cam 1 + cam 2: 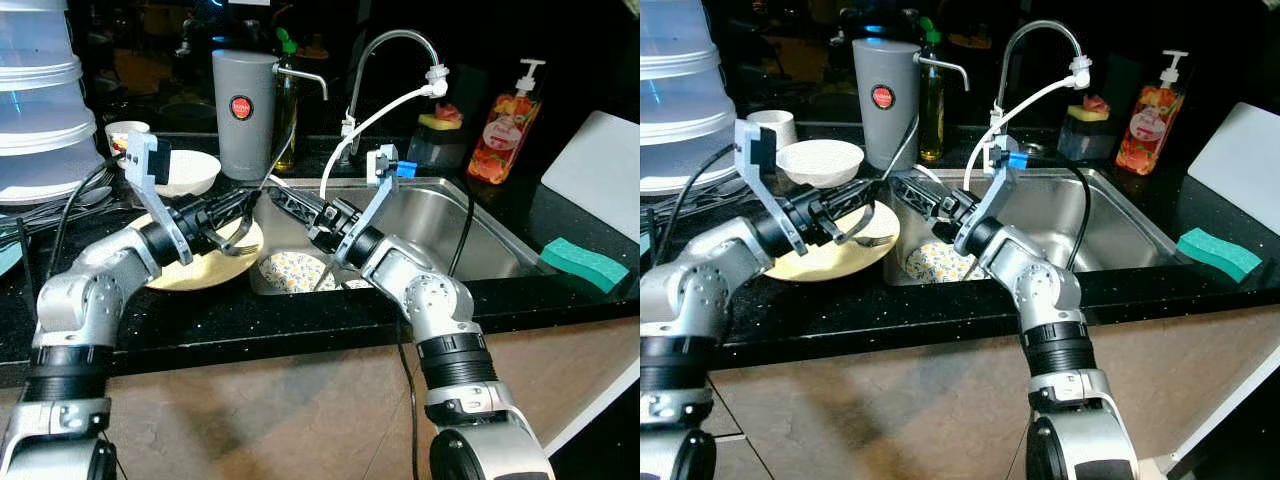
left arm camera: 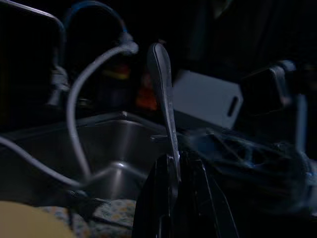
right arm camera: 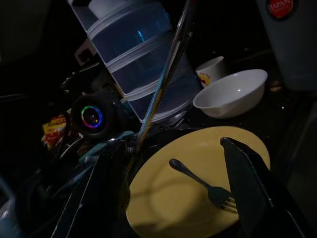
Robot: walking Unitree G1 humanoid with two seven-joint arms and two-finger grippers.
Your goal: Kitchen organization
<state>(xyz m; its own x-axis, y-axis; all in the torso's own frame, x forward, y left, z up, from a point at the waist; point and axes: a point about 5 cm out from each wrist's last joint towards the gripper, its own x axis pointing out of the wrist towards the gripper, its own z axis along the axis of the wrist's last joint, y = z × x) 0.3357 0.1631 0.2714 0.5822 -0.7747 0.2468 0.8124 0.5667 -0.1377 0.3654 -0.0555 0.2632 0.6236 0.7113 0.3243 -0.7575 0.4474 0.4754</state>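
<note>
Left gripper clamped on spoon; right gripper open at 3 o'clock; could collide, dropping spoon onto plate.

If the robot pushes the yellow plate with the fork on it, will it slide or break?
The yellow plate would probably slide easily, since it lies flat on the smooth black counter. It looks stiff and breakable, and it sits beside the sink edge. The loose fork would likely rattle or slip.
</note>
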